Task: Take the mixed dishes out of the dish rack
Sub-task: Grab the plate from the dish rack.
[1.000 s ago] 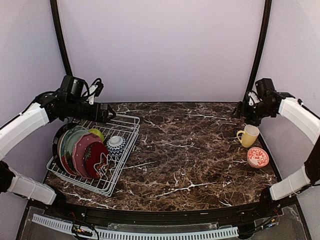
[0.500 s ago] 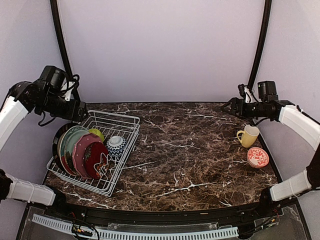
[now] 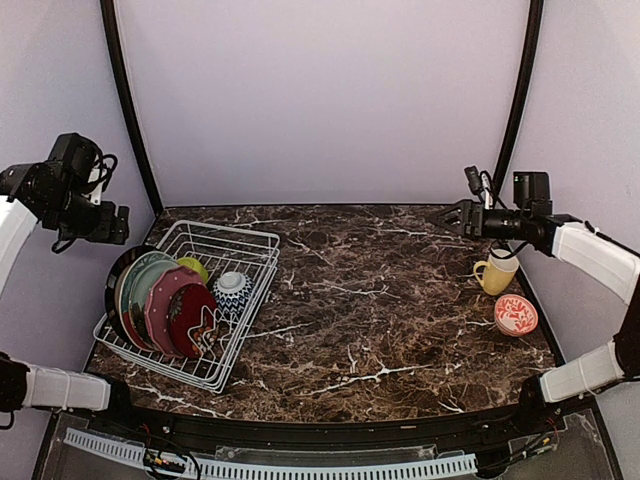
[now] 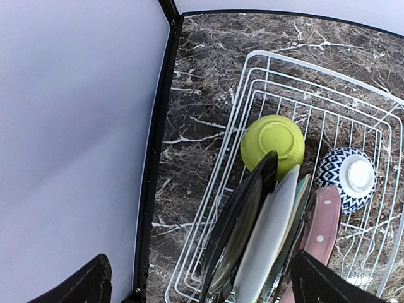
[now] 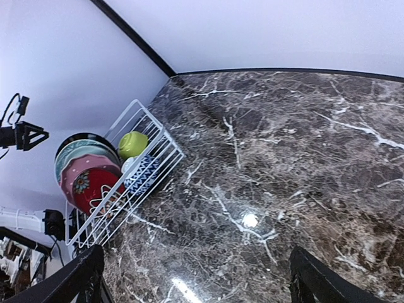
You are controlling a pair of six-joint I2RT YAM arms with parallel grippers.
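Overlapping edge-on, the plates [image 4: 268, 233] mostly hide one another, perhaps five.

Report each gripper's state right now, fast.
Left gripper: jaws open, holding nothing.
Right gripper: jaws open, holding nothing.

Dish rack [image 3: 255, 240], 9 o'clock: plates [image 3: 160, 300] on edge, lime bowl [image 3: 193, 267], blue-white bowl [image 3: 232, 290] inverted. Yellow mug [image 3: 498, 271], red-white bowl [image 3: 515, 314]: 3 o'clock.
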